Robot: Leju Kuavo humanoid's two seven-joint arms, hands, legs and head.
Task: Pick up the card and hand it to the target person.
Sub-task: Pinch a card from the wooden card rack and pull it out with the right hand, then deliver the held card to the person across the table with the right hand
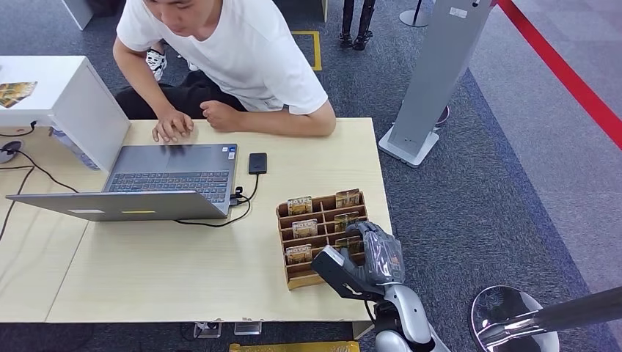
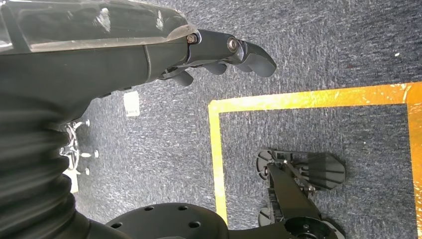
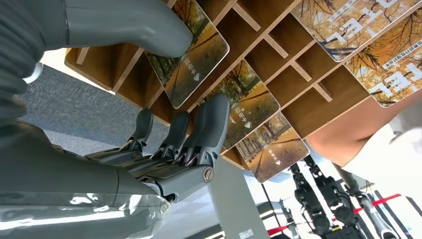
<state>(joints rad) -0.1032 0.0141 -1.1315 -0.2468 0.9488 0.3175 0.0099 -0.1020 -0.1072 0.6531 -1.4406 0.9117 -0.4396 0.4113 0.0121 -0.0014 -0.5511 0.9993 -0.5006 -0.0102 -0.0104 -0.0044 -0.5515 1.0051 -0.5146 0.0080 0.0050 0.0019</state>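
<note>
A wooden card holder (image 1: 297, 279) stands at the table's near right corner, with several autumn-print cards (image 1: 299, 205) upright in its slots. My right hand (image 1: 367, 257) is at the holder's near right side. In the right wrist view its thumb (image 3: 134, 25) lies on the face of one card (image 3: 199, 55), and its fingers (image 3: 211, 124) curl up on the card's other side, against the holder (image 3: 278, 64). A firm pinch is not plain. The person (image 1: 242, 51) in a white shirt leans on the table's far edge. My left hand (image 2: 149, 55) hangs over the carpet, holding nothing.
An open laptop (image 1: 169, 180) and a black phone (image 1: 257, 163) lie left of the holder, with cables trailing. A white box (image 1: 66, 95) sits at the far left. A grey kiosk stand (image 1: 433, 81) rises past the table's right end, and a metal barrier post stands near right.
</note>
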